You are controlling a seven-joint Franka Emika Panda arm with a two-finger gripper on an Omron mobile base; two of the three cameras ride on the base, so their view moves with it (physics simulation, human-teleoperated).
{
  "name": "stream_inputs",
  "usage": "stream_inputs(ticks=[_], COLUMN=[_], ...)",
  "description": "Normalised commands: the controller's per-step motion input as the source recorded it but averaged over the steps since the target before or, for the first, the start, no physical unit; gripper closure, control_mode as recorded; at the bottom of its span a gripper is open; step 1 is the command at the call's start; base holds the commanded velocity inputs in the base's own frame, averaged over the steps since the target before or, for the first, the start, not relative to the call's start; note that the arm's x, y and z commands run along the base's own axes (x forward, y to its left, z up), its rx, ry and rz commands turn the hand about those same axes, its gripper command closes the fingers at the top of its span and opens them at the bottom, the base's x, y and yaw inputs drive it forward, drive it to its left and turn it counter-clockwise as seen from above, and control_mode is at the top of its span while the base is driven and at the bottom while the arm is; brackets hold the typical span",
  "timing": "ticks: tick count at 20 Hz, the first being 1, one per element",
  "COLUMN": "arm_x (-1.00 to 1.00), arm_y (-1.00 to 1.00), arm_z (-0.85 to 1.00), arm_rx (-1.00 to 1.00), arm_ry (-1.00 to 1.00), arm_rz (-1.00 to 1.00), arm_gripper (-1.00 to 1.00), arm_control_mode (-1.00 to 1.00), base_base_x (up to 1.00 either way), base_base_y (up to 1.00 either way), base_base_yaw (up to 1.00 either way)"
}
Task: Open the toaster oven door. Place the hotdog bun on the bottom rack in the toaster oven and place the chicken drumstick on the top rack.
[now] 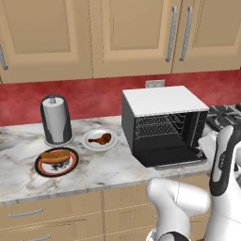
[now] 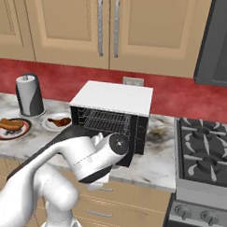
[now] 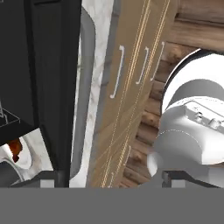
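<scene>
Door (image 1: 175, 157) of the oven (image 1: 162, 123) is folded most of the way down, still tilted a little above the marble counter (image 1: 108, 169), its grey handle (image 3: 84, 100) along the counter's front edge in the hand view. Inside the open oven two wire shelves show, the top rack (image 1: 155, 123) above the bottom rack (image 1: 157, 132), both bare. The bun (image 1: 55, 156) sits on a dark-rimmed plate (image 1: 70, 167) toward the counter's left, well apart from the oven. The drumstick (image 1: 100, 138) lies on a white plate (image 1: 89, 143) between that plate and the oven, just beside the oven's left wall. A grey paper-towel holder (image 1: 56, 119) stands behind the two plates, against the red backsplash (image 1: 94, 96). A stove (image 2: 205, 152) adjoins the counter on the oven's right. The arm (image 1: 223, 160) reaches up at the oven's right front corner, beside the lowered door. The gripper (image 3: 103, 179) hangs at the door's handle edge with two dark tips at the bottom of the hand view; they stand apart, gripping nothing
</scene>
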Motion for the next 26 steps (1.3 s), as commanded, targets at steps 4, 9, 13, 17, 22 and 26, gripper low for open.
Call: stream_inputs(ticks=[4, 9, 13, 17, 22, 26], arm_x=[0.76, 0.83, 0.09, 0.19, 0.56, 0.50], arm_y=[0.00, 0.13, 0.05, 0.43, 0.64, 0.07], arm_z=[0.89, -0.07, -0.54, -0.47, -0.49, 0.00], arm_rx=[-0.05, 0.00, 0.13, 0.17, 0.29, 0.39], arm_ry=[0.02, -0.09, -0.07, -0.15, -0.02, 0.17], arm_rz=[0.23, 0.15, -0.12, -0.47, -0.58, -0.29], arm_gripper=[-1.00, -1.00, -1.00, -1.00, -1.00, -1.00], arm_control_mode=[-1.00, -1.00, -1.00, -1.00, -1.00, -1.00], base_base_x=[0.00, 0.00, 0.00, 0.00, 0.00, 0.00], base_base_y=[0.00, 0.00, 0.00, 0.00, 0.00, 0.00], base_base_yaw=[0.00, 0.00, 0.00, 0.00, 0.00, 0.00])
